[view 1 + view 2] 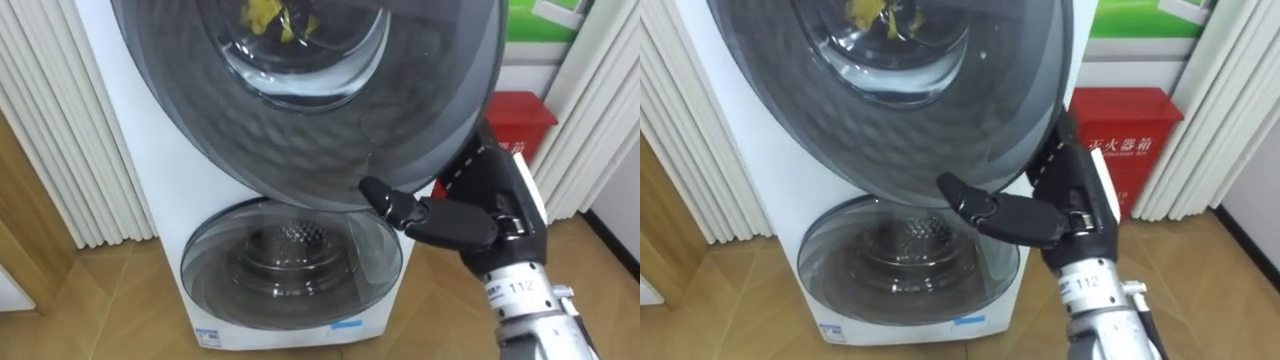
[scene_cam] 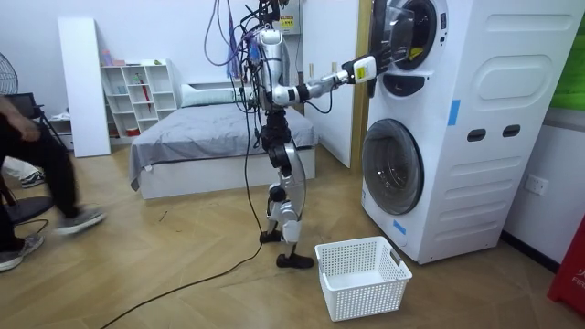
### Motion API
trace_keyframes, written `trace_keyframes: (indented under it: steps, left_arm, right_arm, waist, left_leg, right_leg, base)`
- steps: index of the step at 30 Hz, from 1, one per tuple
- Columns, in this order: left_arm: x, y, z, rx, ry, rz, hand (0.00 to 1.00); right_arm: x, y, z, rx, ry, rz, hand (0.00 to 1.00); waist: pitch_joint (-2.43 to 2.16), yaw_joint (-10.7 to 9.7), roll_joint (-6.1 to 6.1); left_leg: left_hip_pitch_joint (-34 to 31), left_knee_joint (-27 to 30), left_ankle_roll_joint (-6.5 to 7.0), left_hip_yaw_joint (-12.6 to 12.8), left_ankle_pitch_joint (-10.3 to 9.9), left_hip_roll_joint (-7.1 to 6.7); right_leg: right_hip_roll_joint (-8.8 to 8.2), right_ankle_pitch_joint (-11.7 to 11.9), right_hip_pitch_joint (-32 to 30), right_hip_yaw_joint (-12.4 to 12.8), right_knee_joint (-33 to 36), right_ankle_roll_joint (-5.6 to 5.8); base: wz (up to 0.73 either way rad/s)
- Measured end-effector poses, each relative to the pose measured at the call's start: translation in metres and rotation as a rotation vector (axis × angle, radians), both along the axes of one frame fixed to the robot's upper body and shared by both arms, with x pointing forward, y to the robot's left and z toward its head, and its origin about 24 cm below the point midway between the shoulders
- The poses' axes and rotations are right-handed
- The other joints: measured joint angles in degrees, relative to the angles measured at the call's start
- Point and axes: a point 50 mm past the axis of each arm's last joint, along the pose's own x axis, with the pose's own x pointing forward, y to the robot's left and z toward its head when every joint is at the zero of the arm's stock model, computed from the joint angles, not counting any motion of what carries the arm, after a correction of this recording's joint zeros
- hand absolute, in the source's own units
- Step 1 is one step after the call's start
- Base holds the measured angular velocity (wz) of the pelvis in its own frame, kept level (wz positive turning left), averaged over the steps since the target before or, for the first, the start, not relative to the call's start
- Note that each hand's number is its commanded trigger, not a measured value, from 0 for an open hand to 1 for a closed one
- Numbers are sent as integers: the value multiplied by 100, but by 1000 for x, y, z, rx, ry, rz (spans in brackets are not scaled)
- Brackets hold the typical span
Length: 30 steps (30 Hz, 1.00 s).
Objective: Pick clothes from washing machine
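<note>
Since the yellow clothes (image 1: 268, 16) lie inside the upper drum, seen through the glass of the upper door (image 1: 300, 150) of the washing machine (image 1: 115, 110), the step in hand looks like getting that door open, not the picking itself. The right hand (image 1: 470, 215) is at the door's lower right rim, spread wide and holding nothing: its fingers (image 1: 1065, 145) run straight up along the rim's edge and its thumb (image 1: 390, 205) reaches out beneath it. Whether the door is latched or already ajar I cannot tell. In the room view the robot stands upright facing the machine, right arm stretched up to the door, with a white basket (image 2: 361, 274) on the floor just beside its feet. The next move probably calls for hooking the rim and swinging the door clear, so the hand can reach into the drum above the lower door (image 1: 290, 260).
</note>
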Motion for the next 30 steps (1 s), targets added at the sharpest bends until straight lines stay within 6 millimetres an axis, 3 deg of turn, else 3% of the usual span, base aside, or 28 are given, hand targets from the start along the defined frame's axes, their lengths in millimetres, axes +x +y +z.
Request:
trace_keyframes:
  steps: [3, 5, 8, 12, 14, 18, 20, 23, 26, 28, 29, 30]
  left_arm:
    - [0, 0, 0, 0, 1, -1, 0]
    - [2, 1, 0, -1, 0, -8, 0]
    - [7, 0, 1, 1, -6, -37, 0]
    - [5, 0, 0, 3, 7, -43, 0]
    - [3, 1, 0, 10, 20, -38, 0]
    - [9, 1, 1, 6, 16, -39, 0]
    - [21, -1, 2, 5, -11, -47, 0]
    - [35, -3, 5, 9, -47, -74, 0]
    - [34, -4, 5, 6, -43, -74, 0]
    - [37, -9, 4, -8, -43, -79, 0]
    - [39, -10, 5, -17, -43, -86, 0]
    - [40, -12, 4, -22, -42, -86, 0]
  right_arm:
    - [-1, 9, 1, 25, -4, 22, 0]
    - [-2, 13, 1, 42, -6, 29, 0]
    - [-2, 14, 2, 45, -6, 32, 0]
    - [-2, 20, 1, 48, -4, 52, 0]
    - [-2, 31, 3, 55, -10, 97, 0]
    - [-2, 55, 10, 45, -17, 202, 0]
    - [-3, 71, 12, 19, -15, 288, 0]
    - [-7, 98, 24, -73, -79, 433, 0]
    - [-14, 115, 24, -148, -102, 556, 0]
    - [-15, 131, 35, -226, -170, 663, 0]
    - [-17, 140, 44, -258, -225, 729, 0]
    - [-18, 144, 48, -273, -252, 762, 0]
  waist:
    - [-3, 92, 10]
    - [-5, 166, 12]
    - [-4, 182, 8]
    - [-2, 336, 6]
    - [-5, 346, 7]
    - [-14, 386, -6]
    - [-13, 458, -5]
    - [-29, 623, -40]
    - [-35, 664, -49]
    - [-69, 809, -100]
    - [-82, 885, -111]
    - [-69, 917, -18]
  left_leg:
    - [-87, 86, -10, -144, 5, 22]
    - [-192, 214, -16, -255, 8, 53]
    - [-240, 190, -124, -315, 82, 89]
    - [-306, 189, -135, -302, 120, 112]
    - [-414, 199, -104, -151, 147, 194]
    - [-594, 191, -109, -144, 283, 185]
    - [-648, 181, -122, -132, 371, 164]
    - [-768, 203, -97, -135, 426, 169]
    - [-802, 229, -120, -92, 411, 167]
    - [-841, 271, -121, 14, 406, 169]
    - [-895, 276, -112, 15, 400, 196]
    - [-918, 295, -122, 14, 397, 322]
  right_leg:
    - [-78, 12, -46, -318, 0, -40]
    - [-165, 0, -52, -706, -3, -73]
    - [-201, -41, -55, -955, 7, -136]
    - [-215, -80, -62, -1219, 5, -154]
    - [-257, -157, -106, -1544, -7, 43]
    - [-267, -149, -223, -1730, 16, 102]
    - [-263, -223, -207, -1753, 90, 225]
    - [-261, -241, -209, -1860, 87, 237]
    - [-282, -249, -217, -1944, 90, 225]
    - [-321, -253, -228, -2033, 84, 226]
    - [-301, -260, -228, -2011, 93, 391]
    - [-250, -286, -283, -1800, 329, 568]
  base:
    - [-19]
    - [-4]
    - [24]
    - [0]
    - [-16]
    - [-25]
    - [4]
    - [14]
    - [18]
    - [38]
    - [35]
    - [59]
